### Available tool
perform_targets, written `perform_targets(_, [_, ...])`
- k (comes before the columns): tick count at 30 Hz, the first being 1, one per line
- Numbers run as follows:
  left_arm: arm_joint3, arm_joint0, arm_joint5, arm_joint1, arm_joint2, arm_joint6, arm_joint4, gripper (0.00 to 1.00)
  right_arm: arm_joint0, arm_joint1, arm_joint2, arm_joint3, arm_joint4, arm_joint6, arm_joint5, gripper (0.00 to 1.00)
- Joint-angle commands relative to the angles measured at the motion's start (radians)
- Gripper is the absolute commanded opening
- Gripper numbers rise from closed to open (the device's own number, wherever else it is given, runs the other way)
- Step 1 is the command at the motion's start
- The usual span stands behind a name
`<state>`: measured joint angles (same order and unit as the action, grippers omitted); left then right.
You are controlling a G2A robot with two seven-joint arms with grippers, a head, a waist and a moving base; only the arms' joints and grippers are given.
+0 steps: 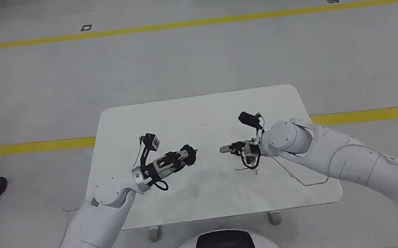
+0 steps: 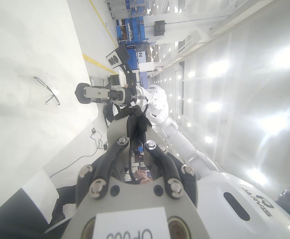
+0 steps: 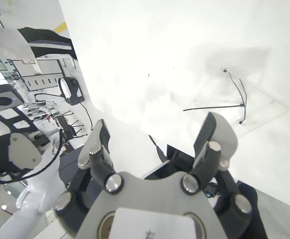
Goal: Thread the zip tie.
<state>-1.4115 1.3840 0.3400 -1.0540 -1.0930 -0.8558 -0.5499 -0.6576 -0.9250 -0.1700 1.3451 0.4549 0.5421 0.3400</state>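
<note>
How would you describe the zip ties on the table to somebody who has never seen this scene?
Find the white table. In front of the open right gripper, the zip ties lie on it in a small loose cluster. They are thin black strips crossing each other, unlike the tiny dark specks nearby.

My left hand (image 1: 190, 153) and right hand (image 1: 224, 149) hang tip to tip over the middle of the counter (image 1: 183, 115) with just a short gap of air between them, so each is basically the other's main obstacle. My right hand's fingers are spread wide, leaving a roomy slot between them. Down on the counter, some crossed black zip ties (image 3: 238, 99) lie near that hand, with bare white surface around them out to the edges.
</note>
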Motion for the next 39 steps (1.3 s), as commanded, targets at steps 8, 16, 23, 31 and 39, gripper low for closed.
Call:
perform_targets(8, [0.000,0.000,0.000,0.000,0.000,0.000,0.000,0.00,0.020,0.003,-0.004,-0.019,-0.153,0.119,0.000,1.00])
perform_targets(16, [0.000,0.000,0.000,0.000,0.000,0.000,0.000,0.00,0.058,0.002,-0.002,-0.035,-0.265,0.294,0.000,1.00])
perform_targets(23, [0.000,0.000,0.000,0.000,0.000,0.000,0.000,0.00,0.065,-0.033,0.000,-0.057,-0.359,0.363,0.000,1.00])
perform_targets(31, [0.000,0.000,0.000,0.000,0.000,0.000,0.000,0.00,0.048,-0.086,0.000,-0.156,-0.308,0.305,0.000,1.00])
perform_targets(39, [0.000,0.000,0.000,0.000,0.000,0.000,0.000,0.00,0.038,-0.133,0.000,-0.222,-0.337,0.295,0.000,1.00])
